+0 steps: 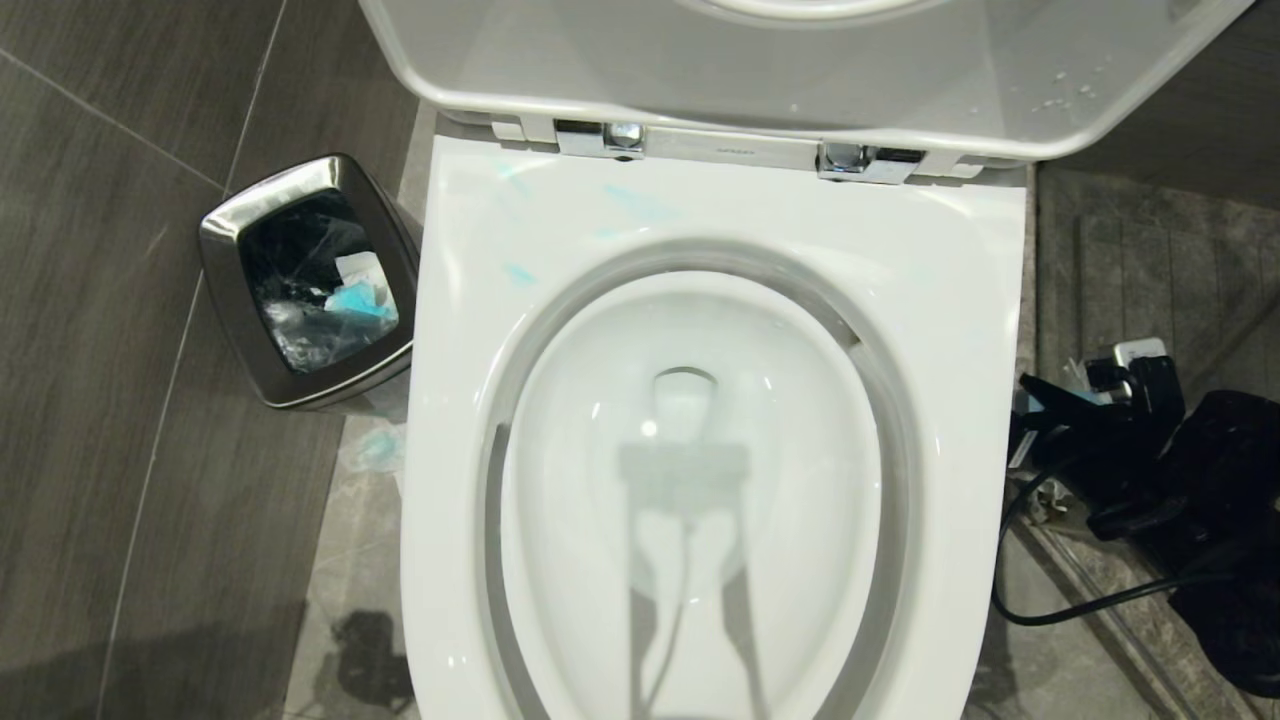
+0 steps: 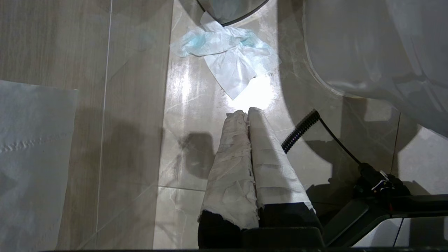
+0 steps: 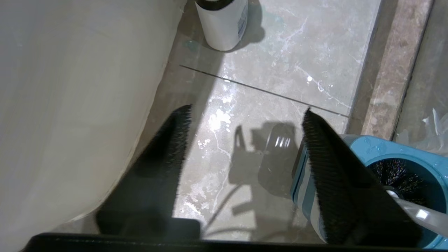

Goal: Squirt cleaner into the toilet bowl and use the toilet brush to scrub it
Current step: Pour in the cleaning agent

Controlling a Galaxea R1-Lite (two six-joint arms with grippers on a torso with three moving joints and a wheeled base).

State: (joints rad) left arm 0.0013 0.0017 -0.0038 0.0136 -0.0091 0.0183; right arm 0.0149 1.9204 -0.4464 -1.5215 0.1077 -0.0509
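Toilet brush point(image 3: 402, 175) sits in its blue holder point(image 3: 353, 150), lower right; the right gripper point(image 3: 245, 133) hangs beside it, spread and empty. Left gripper point(image 2: 246, 113) is closed. Judged next: reach the handle.

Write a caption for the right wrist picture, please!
Open right gripper above the floor, with the toilet brush in its blue holder beside it.

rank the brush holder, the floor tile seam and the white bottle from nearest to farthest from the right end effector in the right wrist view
1. Blue-and-grey brush holder: right beside one finger of the open right end effector, with the toilet brush standing in it.
2. Floor tile seam: on the floor just past the fingertips.
3. White bottle: farthest, standing by the toilet's base.
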